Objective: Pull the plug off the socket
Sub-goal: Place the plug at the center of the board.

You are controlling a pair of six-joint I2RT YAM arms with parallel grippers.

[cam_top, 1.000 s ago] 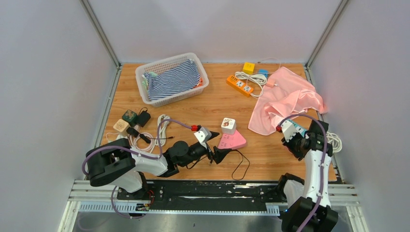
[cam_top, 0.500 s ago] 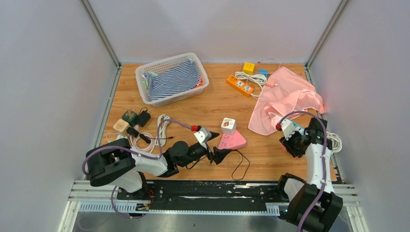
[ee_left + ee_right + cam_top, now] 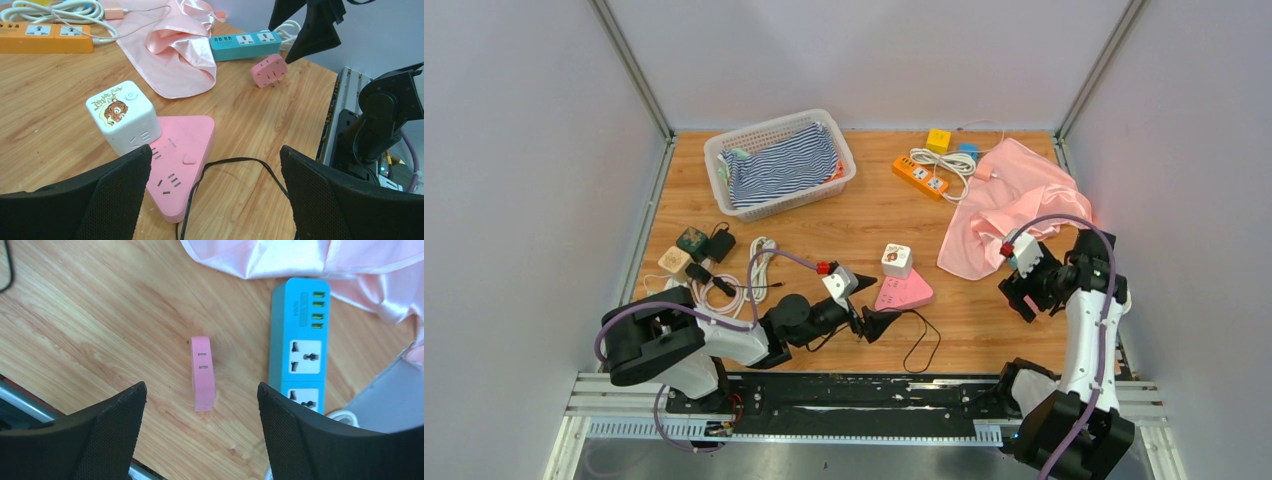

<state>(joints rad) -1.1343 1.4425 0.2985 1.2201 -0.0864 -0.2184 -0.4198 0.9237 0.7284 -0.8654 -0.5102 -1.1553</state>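
Right now I see the right end effector hovering above the wooden surface with its two black fingers spread wide and nothing clamped between them. Directly below that gap, in the right wrist view, lies the pink plug. It rests loose on the wood, out of any outlet, just beside the teal power strip, with a narrow band of bare wood between the two. From the left wrist camera I can see the plug tipped on its side, its metal prongs in the air and facing away from the strip. The strip lies flat with both of the universal outlets I can see unoccupied, and its far end sits against the edge of the pink cloth.

On my other side, the left end effector is as wide open as I see it go and grips nothing. It sits well above the surface, right in front of a pink triangular socket block. A white cube adapter with a cartoon face on it stands at the block's far corner, and a thin black cable loops across the wood from the block's near edge.

Further back I can make out an orange power strip with a white cord bundled on it, and a white basket holding a striped cloth.
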